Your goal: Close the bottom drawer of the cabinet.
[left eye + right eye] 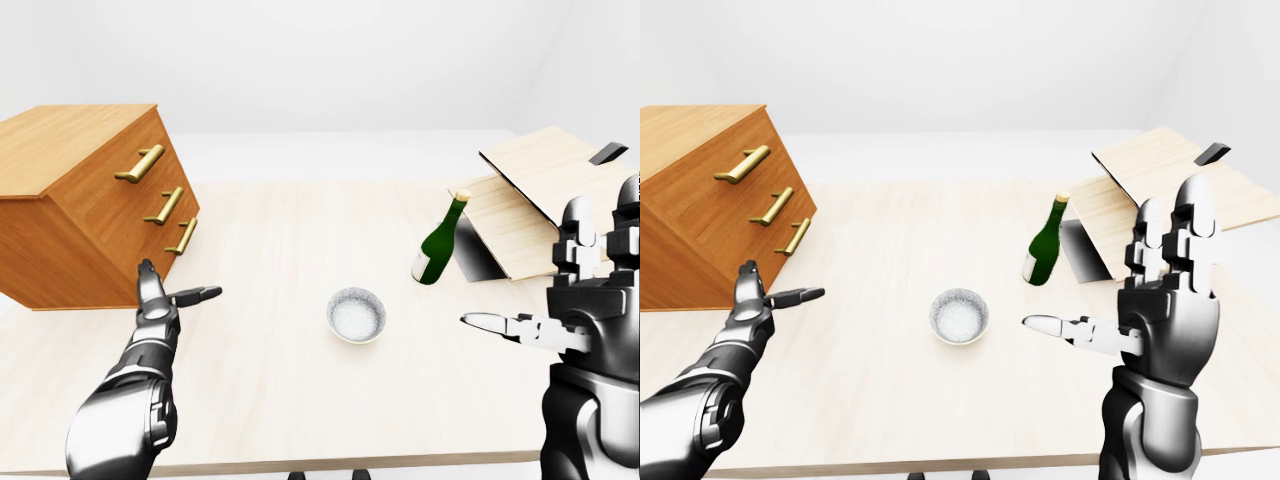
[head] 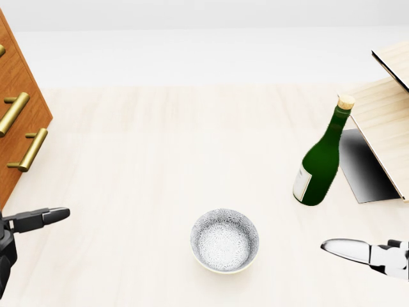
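Observation:
A wooden cabinet (image 1: 70,200) with three brass-handled drawers stands at the left of the table. The bottom drawer's handle (image 1: 182,236) is the lowest one; all three drawer faces look about flush. My left hand (image 1: 165,297) is open, fingers spread, just below and to the right of the cabinet's lower corner, not touching it. My right hand (image 1: 1140,290) is open and raised at the right, palm facing left, holding nothing.
A patterned bowl (image 2: 225,240) sits mid-table. A green bottle (image 2: 321,155) with a cork stands to its right. A light wooden box with an open lid (image 1: 540,205) lies beyond the bottle at the right. The table's near edge (image 1: 350,462) runs along the bottom.

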Robot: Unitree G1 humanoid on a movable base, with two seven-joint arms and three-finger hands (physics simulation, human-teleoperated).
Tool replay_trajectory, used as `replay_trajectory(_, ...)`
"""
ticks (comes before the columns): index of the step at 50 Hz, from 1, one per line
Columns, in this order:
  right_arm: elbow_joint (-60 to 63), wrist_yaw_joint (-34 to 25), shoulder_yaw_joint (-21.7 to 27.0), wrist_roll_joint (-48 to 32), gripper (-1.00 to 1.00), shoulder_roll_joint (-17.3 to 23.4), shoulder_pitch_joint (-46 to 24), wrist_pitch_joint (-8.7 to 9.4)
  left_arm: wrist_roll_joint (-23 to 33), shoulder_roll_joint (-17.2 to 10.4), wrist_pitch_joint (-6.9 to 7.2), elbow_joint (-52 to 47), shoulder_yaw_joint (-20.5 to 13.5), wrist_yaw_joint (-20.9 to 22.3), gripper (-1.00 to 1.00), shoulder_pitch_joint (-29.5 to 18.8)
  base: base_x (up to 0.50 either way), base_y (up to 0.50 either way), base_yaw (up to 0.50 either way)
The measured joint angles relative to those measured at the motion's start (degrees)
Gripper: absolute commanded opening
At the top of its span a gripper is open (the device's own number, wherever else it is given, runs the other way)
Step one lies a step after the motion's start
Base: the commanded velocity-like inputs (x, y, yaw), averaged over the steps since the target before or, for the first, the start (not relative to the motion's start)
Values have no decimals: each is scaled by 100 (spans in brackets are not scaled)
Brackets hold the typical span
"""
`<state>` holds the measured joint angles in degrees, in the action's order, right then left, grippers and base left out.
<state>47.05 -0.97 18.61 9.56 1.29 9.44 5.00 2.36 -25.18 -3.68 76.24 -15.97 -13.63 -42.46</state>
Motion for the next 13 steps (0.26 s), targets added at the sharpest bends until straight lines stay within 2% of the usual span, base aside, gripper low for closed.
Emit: replay_trajectory(13,-11,1,-38,-21,100,-6,6,0,206,16,-38,-13,-59,0,100,36,0,0,0)
